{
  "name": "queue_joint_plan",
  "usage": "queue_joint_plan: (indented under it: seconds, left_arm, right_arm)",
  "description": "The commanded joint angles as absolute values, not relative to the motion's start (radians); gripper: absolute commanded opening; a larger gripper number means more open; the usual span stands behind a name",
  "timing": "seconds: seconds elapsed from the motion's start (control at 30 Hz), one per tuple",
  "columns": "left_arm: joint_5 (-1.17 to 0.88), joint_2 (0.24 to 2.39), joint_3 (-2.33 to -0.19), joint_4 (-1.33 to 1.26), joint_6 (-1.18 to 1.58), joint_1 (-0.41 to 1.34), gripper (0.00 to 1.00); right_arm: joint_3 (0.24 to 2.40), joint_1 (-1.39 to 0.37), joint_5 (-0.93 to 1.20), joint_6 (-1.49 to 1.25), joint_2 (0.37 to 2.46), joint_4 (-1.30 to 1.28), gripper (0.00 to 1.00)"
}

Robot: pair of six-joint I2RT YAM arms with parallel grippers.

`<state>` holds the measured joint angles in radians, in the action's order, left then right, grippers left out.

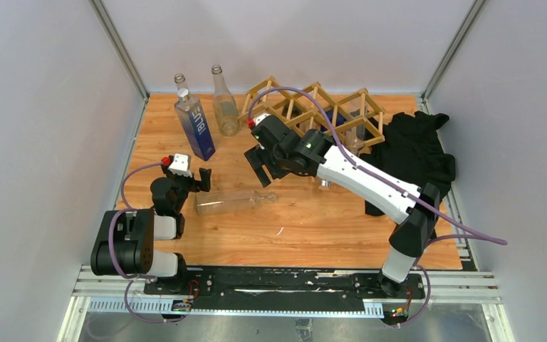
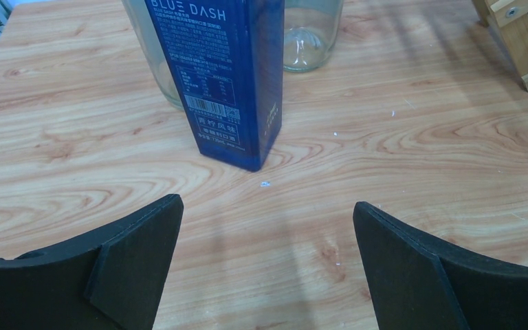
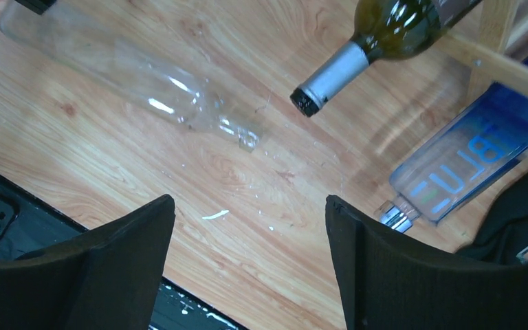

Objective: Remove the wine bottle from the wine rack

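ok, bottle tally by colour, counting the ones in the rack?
Clear bottles: 4
Blue bottles: 2
Green wine bottle: 1
Total: 7

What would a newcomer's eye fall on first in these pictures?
The wooden rack at the back, with a green wine bottle poking out neck first. A clear bottle lies flat mid-table, near the open right gripper. A black cloth is heaped at the right.
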<state>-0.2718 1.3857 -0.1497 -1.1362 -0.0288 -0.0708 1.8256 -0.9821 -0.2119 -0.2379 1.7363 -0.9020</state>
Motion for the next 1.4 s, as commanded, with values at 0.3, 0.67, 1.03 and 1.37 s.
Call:
queue_joint_plan:
  seconds: [0.3, 0.67, 1.03, 1.37]
  left_arm:
    - [-0.264, 1.391, -0.163, -1.175, -0.031, -0.076, 1.0]
    - [-0.264, 1.391, -0.163, -1.176, -0.031, -0.077, 1.0]
    - [-0.264, 1.39, -0.164, -1.176, -0.032, -0.077, 1.0]
    - [-0.264, 1.39, -0.164, -1.176, -0.031, -0.076, 1.0]
  right_arm:
    - [1.445, -1.065, -0.022, -0.428, 1.633, -0.759, 0.84]
    - [1.495, -1.002, -0.156, -1.011, 1.733, -0.827, 0.82]
    - [1.638, -0.983, -0.239, -1.116, 1.906, -0.886, 0.78]
    - [1.614, -0.974, -0.228, -1.059, 1.915, -0.882, 0.78]
